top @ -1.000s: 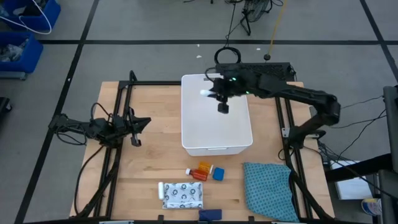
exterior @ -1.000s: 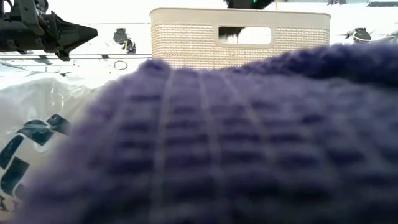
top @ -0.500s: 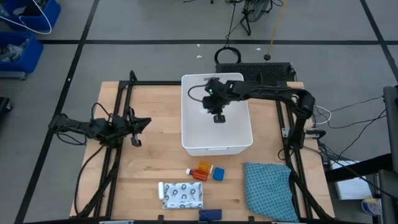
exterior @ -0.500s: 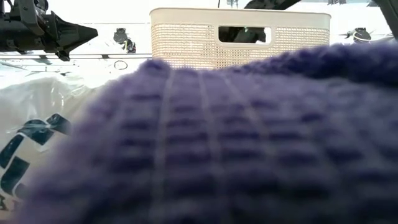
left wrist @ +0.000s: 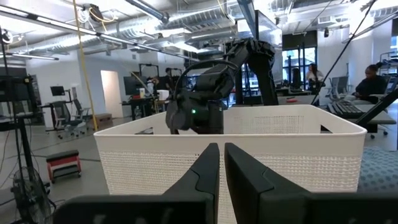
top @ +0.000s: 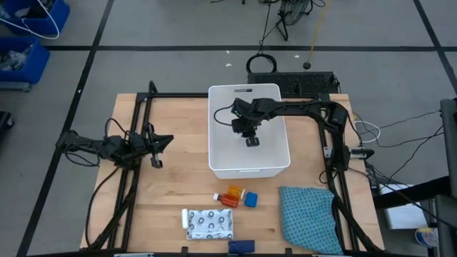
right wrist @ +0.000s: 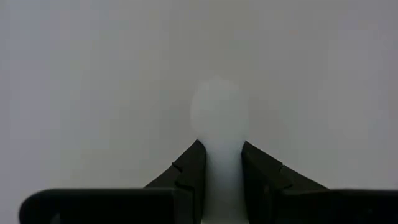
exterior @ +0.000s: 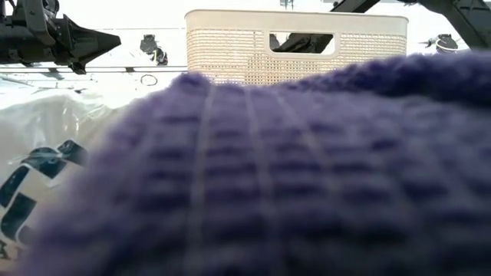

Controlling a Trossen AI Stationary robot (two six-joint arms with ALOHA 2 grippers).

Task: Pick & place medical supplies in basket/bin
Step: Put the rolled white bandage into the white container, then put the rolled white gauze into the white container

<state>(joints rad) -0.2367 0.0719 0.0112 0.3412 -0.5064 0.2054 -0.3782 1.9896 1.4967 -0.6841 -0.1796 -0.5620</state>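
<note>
My right gripper (top: 250, 135) is down inside the white tub (top: 213, 143), shut on a small white roll (right wrist: 219, 112) that stands out past its fingertips. My left gripper (top: 161, 140) waits shut over the table's left side, facing the tub (left wrist: 155, 162). On the near part of the table lie an orange pill bottle (top: 232, 195), a blue cube (top: 250, 199), the white dark-patterned packet (top: 211, 224) with a white roll (top: 185, 218) at its left end, and a dark blue bar (top: 241, 245). My right gripper pinches the small white roll between its two fingers (right wrist: 189, 171), which lie along the roll's sides (right wrist: 222, 163). The roll's rounded end (right wrist: 219, 106) juts beyond the fingertips toward the tub's white inside. Whether that end touches the tub, I cannot tell.
A teal patterned cloth (top: 308, 218) lies at the table's near right corner. The dark blue bar (exterior: 291, 176) fills most of the low view, right in front of that camera. Black frame rails run along the table's left and right sides. Bare wood lies between the left gripper and the tub.
My right gripper has moved a little toward the table's near edge and gone down into the tub, still carrying the white roll. Its arm has folded in over the tub's far right corner and now shows through the tub's slot handle in the low view.
</note>
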